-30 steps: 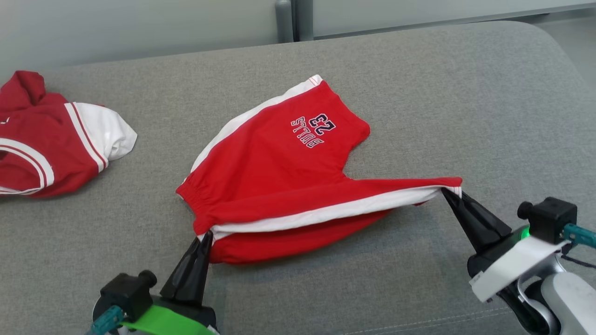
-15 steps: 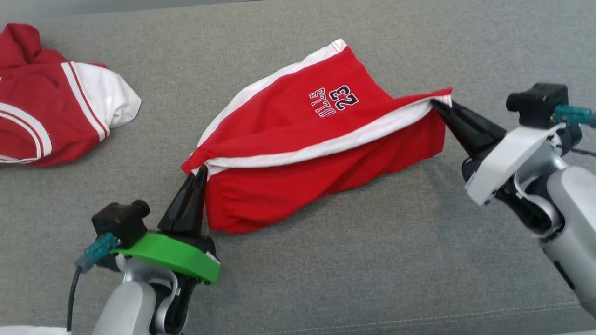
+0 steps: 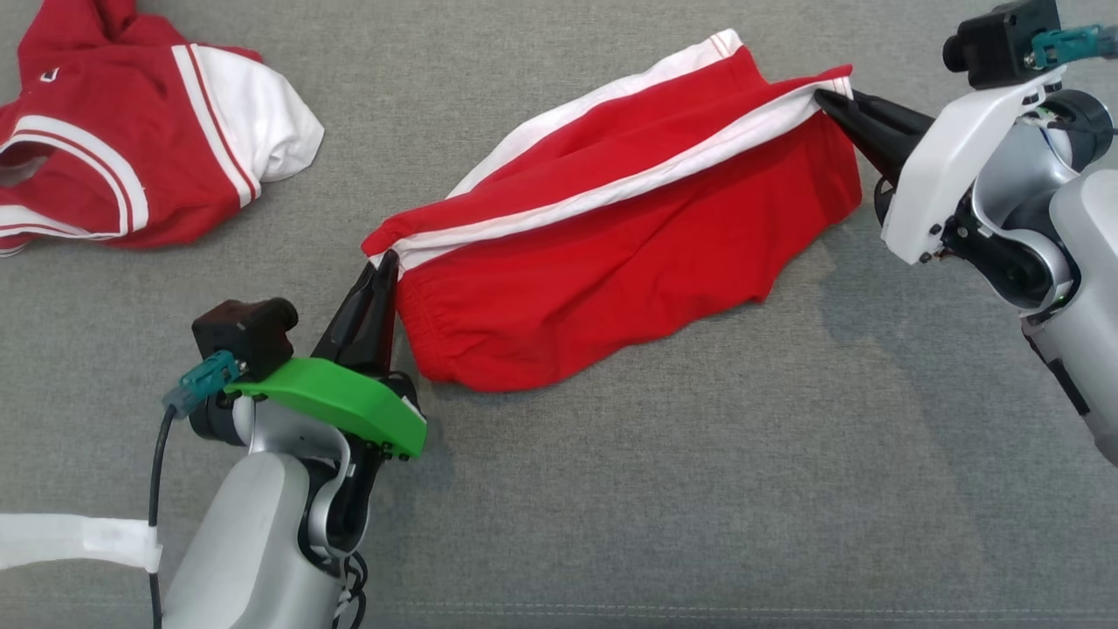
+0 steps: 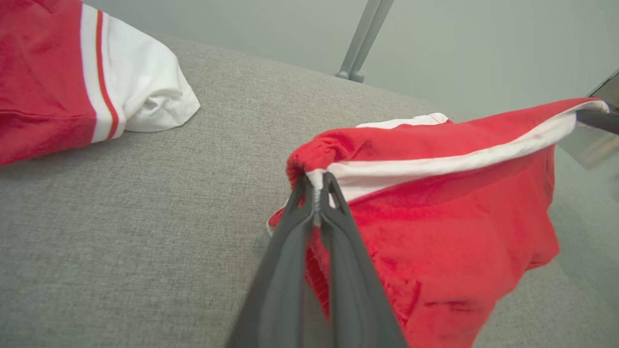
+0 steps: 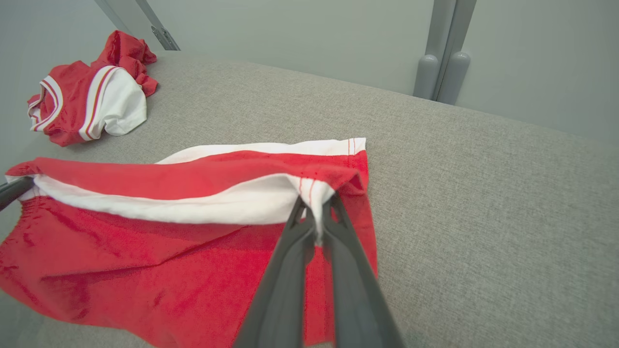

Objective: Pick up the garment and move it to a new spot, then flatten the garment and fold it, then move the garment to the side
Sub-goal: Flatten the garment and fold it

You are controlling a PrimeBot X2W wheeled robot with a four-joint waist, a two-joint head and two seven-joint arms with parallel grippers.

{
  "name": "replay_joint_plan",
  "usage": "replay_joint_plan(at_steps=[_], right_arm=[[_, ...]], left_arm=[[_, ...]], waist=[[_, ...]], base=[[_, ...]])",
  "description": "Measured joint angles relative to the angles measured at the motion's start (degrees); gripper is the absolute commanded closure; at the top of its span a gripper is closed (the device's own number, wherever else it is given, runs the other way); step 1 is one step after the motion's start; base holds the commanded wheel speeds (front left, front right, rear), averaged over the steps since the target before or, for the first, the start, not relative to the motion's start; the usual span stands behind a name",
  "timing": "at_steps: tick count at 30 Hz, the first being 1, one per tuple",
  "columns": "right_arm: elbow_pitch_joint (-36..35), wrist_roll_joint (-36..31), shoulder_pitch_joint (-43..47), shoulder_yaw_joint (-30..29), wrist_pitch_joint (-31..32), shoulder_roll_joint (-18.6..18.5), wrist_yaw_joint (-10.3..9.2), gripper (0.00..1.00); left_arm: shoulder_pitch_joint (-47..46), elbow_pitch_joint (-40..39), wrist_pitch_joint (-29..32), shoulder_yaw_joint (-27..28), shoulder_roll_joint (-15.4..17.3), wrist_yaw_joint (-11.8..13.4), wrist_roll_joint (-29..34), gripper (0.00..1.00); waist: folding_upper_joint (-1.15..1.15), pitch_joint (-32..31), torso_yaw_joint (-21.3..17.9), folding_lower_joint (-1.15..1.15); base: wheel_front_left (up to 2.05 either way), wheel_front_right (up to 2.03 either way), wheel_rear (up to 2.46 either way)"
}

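The garment (image 3: 629,253) is a pair of red shorts with white side stripes, lying on the grey cushion and partly lifted along one striped edge. My left gripper (image 3: 387,259) is shut on the waistband corner of that edge, seen close up in the left wrist view (image 4: 316,181). My right gripper (image 3: 825,96) is shut on the hem corner at the other end, shown in the right wrist view (image 5: 314,203). The white stripe stretches taut between both grippers, and the loose red layer (image 5: 145,270) hangs below it onto the cushion. The printed side is folded under and hidden.
A second red and white garment (image 3: 131,148) lies crumpled at the far left of the cushion (image 3: 611,489), also visible in the right wrist view (image 5: 87,101). Grey posts (image 5: 442,53) stand behind the cushion's back edge.
Both grippers carried the striped edge away from me over the rest of the shorts, covering the printed number. The head camera tilted down, shifting the whole picture.
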Motion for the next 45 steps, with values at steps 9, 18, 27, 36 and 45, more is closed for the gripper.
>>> replay_joint_plan(at_steps=[9,18,27,36,45], right_arm=[[5.63,1.85,-5.6,2.56,3.61,0.03,0.0,1.0],[11.45,3.98,-10.73,5.34,5.45,0.2,0.0,1.0],[15.77,5.09,-12.9,6.48,4.85,1.22,0.0,0.69],[20.69,5.54,-14.89,6.01,2.04,1.62,0.0,0.0],[22.51,7.28,-16.88,6.48,0.12,1.49,0.0,0.0]], left_arm=[[-5.09,4.04,0.03,-1.86,-0.46,0.51,-1.57,1.0],[-9.4,7.94,-0.07,-4.61,-0.98,1.52,-3.34,1.0],[-12.73,9.5,-1.58,-8.04,-1.09,2.45,-6.75,1.0],[-14.06,12.92,-3.04,-8.88,-1.15,4.02,-8.18,0.0],[-15.89,15.0,-4.54,-9.56,-1.2,4.64,-8.37,0.0]], waist=[[0.0,1.57,3.57,0.0],[0.0,3.12,5.83,0.0],[0.0,3.41,6.02,0.0],[0.0,3.5,6.18,0.0],[0.0,3.42,6.26,0.0]], base=[[0.0,0.0,0.0],[0.0,0.0,0.0],[0.0,0.0,0.0],[0.0,0.0,0.0],[0.0,0.0,0.0]])
